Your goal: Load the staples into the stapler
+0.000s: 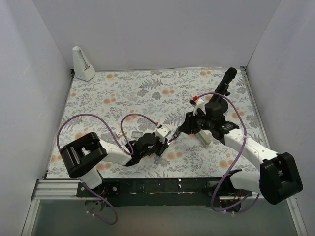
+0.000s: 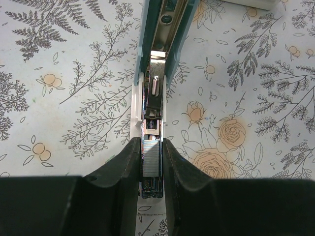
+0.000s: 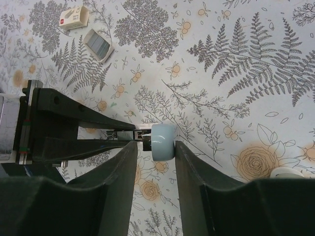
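Note:
The stapler lies open on the floral mat. In the left wrist view its silver rail (image 2: 153,105) runs away from me to the light-blue top (image 2: 145,44). A grey strip of staples (image 2: 151,160) sits in the rail. My left gripper (image 2: 151,147) is shut on the rail's sides around that strip. In the right wrist view the stapler's light-blue end (image 3: 162,141) stands between the fingers of my right gripper (image 3: 155,145). It is close to the right finger, with a gap on the left, so the jaws are open. The small staple box (image 3: 74,17) and a grey staple block (image 3: 98,44) lie apart on the mat.
A white wedge-shaped object (image 1: 82,64) stands at the back left corner. A pale bar (image 1: 204,138) lies under the right arm. White walls enclose the mat on three sides. Both grippers meet near the middle front (image 1: 172,132).

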